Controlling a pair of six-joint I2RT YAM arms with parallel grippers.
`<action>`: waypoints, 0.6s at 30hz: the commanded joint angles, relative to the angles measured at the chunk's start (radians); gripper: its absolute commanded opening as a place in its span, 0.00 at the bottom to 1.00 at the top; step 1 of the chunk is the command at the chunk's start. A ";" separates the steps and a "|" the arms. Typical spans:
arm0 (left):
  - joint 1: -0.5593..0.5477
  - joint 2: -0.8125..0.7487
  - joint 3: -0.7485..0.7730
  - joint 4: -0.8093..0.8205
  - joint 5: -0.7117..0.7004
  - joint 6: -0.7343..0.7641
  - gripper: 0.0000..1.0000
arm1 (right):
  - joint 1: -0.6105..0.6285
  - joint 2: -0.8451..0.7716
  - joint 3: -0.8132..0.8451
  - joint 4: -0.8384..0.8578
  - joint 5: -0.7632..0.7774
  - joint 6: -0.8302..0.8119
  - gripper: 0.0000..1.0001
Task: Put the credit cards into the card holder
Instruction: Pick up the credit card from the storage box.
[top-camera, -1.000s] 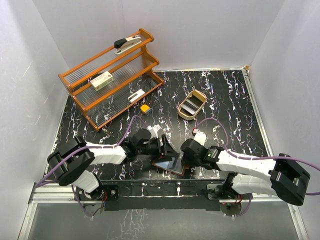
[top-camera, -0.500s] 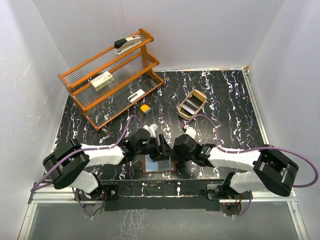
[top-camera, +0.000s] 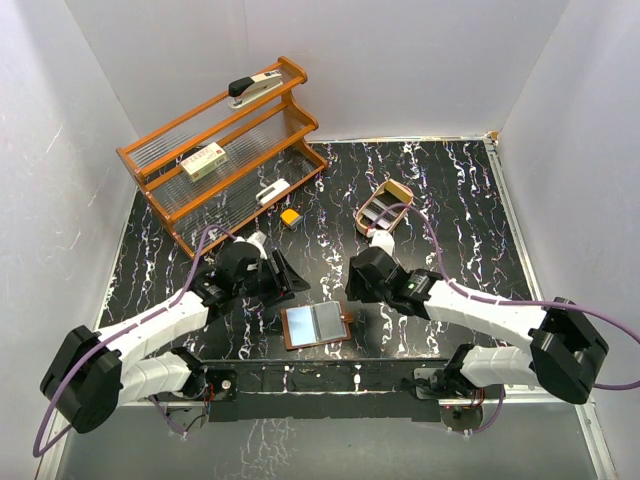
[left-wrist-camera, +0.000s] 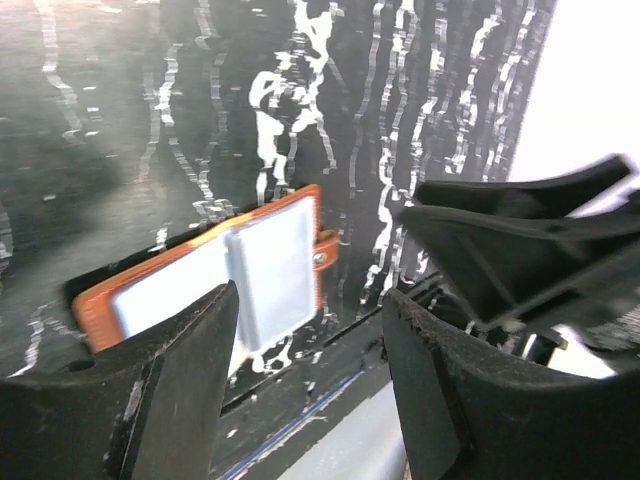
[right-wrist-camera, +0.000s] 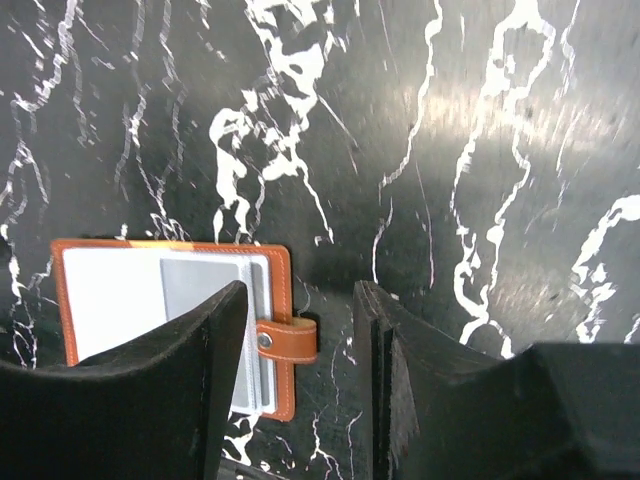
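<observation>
1. The holder (top-camera: 317, 325) lies open and flat at the table's (top-camera: 450, 190) 6 o'clock edge. It has an orange-brown rim, pale grey pockets and a tab at its 3 o'clock side.
2. Grey cards (top-camera: 381, 212) sit in the tray (top-camera: 401, 188), at the holder's 1 o'clock.
3. The left gripper (left-wrist-camera: 310, 305) hangs at the holder's 10 o'clock and the right gripper (right-wrist-camera: 298, 300) at 1 o'clock, both with jaws apart and empty.
4. The box (top-camera: 203, 160) on the rack (top-camera: 245, 135) carries green print (too small to read).
5. The top is black marble with white veins, and the walls (top-camera: 400, 60) are white.
</observation>
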 joint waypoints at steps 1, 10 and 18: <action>0.041 -0.046 0.015 -0.202 0.001 0.087 0.58 | -0.023 0.018 0.154 -0.082 0.093 -0.191 0.46; 0.045 -0.026 -0.009 -0.311 -0.001 0.149 0.58 | -0.159 0.253 0.459 -0.194 0.205 -0.497 0.52; 0.044 0.049 -0.054 -0.256 0.054 0.181 0.56 | -0.353 0.467 0.668 -0.188 0.235 -0.673 0.55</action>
